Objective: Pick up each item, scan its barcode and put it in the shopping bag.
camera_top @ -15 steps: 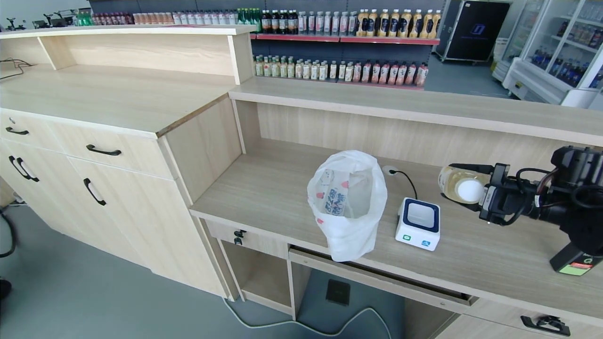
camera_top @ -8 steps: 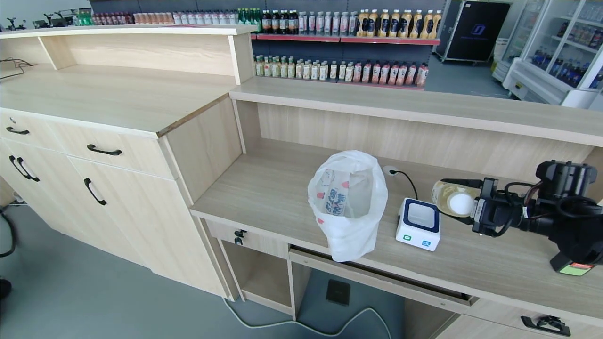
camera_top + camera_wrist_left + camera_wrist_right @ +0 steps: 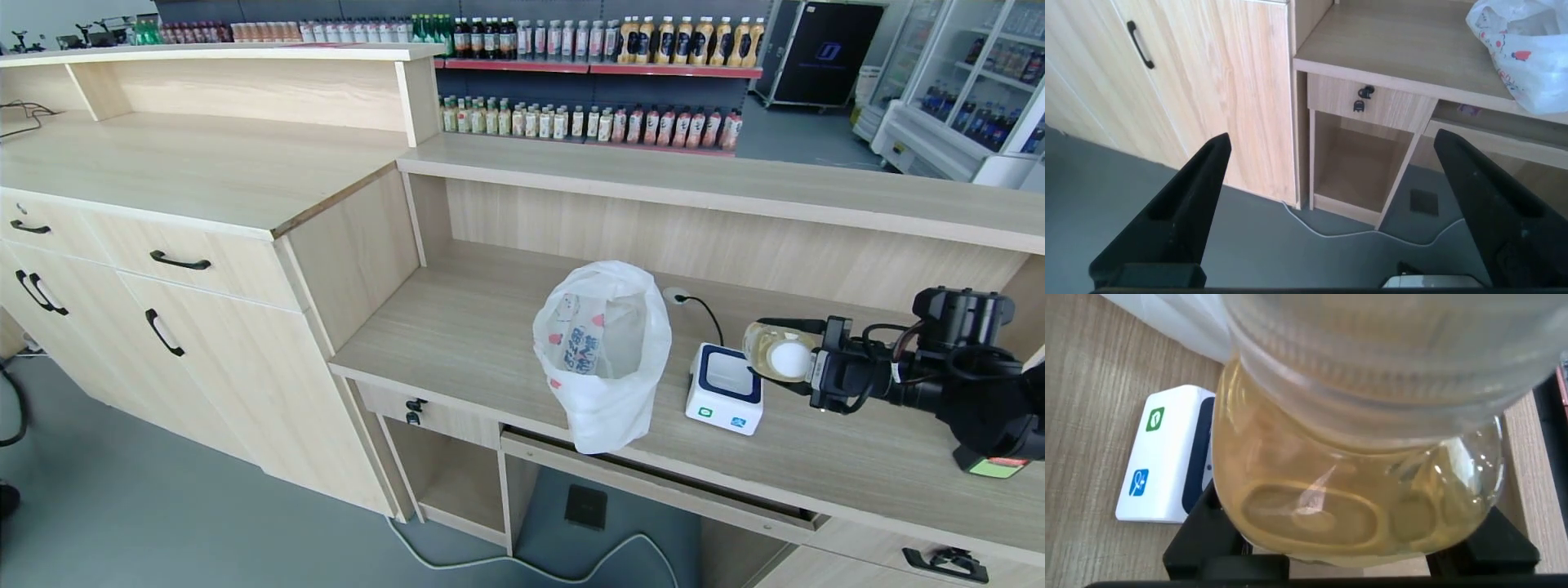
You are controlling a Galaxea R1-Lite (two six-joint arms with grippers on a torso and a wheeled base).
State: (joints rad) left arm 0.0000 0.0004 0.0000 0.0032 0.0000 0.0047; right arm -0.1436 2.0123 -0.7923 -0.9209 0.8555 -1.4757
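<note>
**Approach to the scanner.** The right hand [image 3: 785,353], clamped on the bottle [image 3: 763,347] of pale yellow drink, has travelled down and leftward over the past second. It now sits just beside the scanner [image 3: 725,388], near the front edge of the worktop [image 3: 473,327]. The bottle hangs on its side above the worktop. Scanning is judged imminent, and bagging in the shopping bag [image 3: 602,351] would follow. The left hand [image 3: 1331,212], fingers apart, hangs over the floor [image 3: 1290,253]
</note>
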